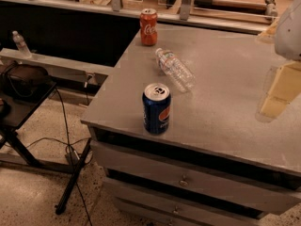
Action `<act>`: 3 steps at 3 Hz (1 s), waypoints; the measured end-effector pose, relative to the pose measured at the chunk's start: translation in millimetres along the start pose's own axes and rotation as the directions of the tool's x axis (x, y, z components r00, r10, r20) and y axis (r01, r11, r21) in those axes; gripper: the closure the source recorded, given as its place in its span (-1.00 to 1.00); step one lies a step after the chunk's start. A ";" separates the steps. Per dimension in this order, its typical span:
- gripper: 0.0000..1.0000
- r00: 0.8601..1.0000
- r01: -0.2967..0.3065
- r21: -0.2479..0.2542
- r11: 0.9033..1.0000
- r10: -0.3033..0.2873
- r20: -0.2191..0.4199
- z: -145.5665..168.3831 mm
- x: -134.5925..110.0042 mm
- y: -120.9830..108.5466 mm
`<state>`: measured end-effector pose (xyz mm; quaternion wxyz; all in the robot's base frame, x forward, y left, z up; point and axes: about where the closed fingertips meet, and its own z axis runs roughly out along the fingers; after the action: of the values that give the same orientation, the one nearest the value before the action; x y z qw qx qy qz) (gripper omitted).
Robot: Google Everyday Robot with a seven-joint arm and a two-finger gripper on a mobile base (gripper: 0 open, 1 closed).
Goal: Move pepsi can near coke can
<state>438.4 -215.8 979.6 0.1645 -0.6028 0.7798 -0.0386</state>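
The pepsi can point(156, 108) stands upright near the front left corner of the grey counter point(225, 107), its silver top showing. Upright at the counter's far left corner is the red coke can point(148, 27), well behind the pepsi can. My gripper point(275, 97) hangs over the right side of the counter, far to the right of the pepsi can and touching neither can. The white arm point(289, 29) reaches in from the right edge above it.
A clear plastic water bottle point(175, 68) lies on its side between the two cans. Drawers point(188, 178) sit below the counter's front edge. To the left are a dark side table with a bag point(23, 79), a small bottle point(19, 43) on a ledge, and floor cables point(66, 140).
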 end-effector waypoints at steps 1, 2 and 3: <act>-1.00 1.000 0.000 0.000 1.000 0.000 0.000 0.0 0.0 0.0; -1.00 0.997 0.037 -0.020 0.999 -0.036 0.062 -1.8 -11.2 5.1; -1.00 0.973 0.131 -0.064 0.989 -0.116 0.198 -2.3 -45.8 22.8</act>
<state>426.6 -166.3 985.5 0.2137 -0.6570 0.7219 0.0398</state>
